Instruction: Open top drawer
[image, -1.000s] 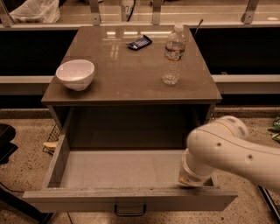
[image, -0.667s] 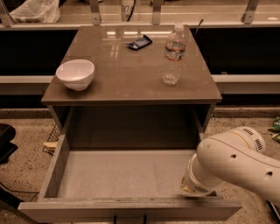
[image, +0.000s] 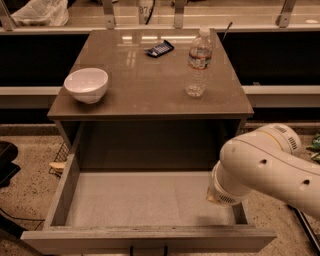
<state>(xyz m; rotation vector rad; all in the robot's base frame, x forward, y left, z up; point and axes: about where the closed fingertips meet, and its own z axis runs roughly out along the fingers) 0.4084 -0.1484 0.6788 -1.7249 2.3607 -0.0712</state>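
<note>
The top drawer (image: 150, 237) is pulled far out towards me, and its bare grey tray (image: 145, 197) is open to view. The top of its small black handle (image: 147, 248) shows at the bottom edge of the view. My white arm (image: 265, 165) reaches in from the right, and its end (image: 220, 192) hangs over the drawer's right side. The gripper itself is mostly hidden behind the arm. The two lower drawers are out of view.
On the brown cabinet top (image: 150, 85) stand a white bowl (image: 86, 84) at the left, a clear water bottle (image: 198, 62) at the right and a dark packet (image: 159, 48) at the back. A dark object (image: 7, 162) sits on the speckled floor at the left.
The drawer front has slid a little further out towards me. My arm has moved slightly up over the drawer's right side.
</note>
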